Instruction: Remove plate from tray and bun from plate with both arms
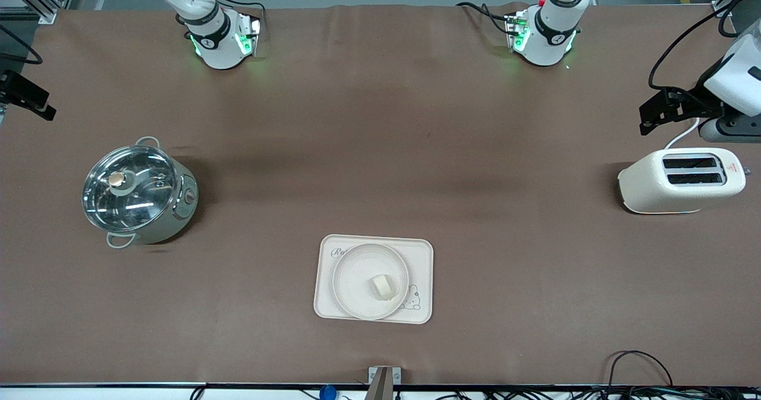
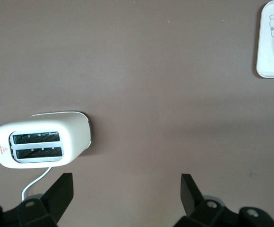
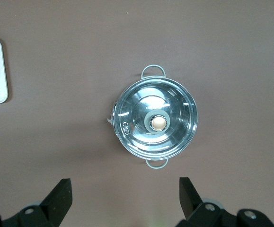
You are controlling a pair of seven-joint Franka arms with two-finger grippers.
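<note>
The round cream plate (image 1: pixel 351 269) lies on a rectangular cream tray (image 1: pixel 419 257) near the table's front edge, midway between the arms' ends. The small pale bun (image 1: pixel 383 286) lies on the plate. My left gripper (image 2: pixel 126 182) is open and empty, high over bare table beside the toaster; it shows in the front view (image 1: pixel 649 117) at the edge. My right gripper (image 3: pixel 124 184) is open and empty, high over bare table beside the pot; it shows at the front view's other edge (image 1: pixel 44 106). Both are well away from the plate.
A steel pot with a glass lid (image 1: pixel 138 193) stands toward the right arm's end, also in the right wrist view (image 3: pixel 155 123). A white toaster (image 1: pixel 681 180) stands toward the left arm's end, also in the left wrist view (image 2: pixel 42 142). Cables lie by the front edge.
</note>
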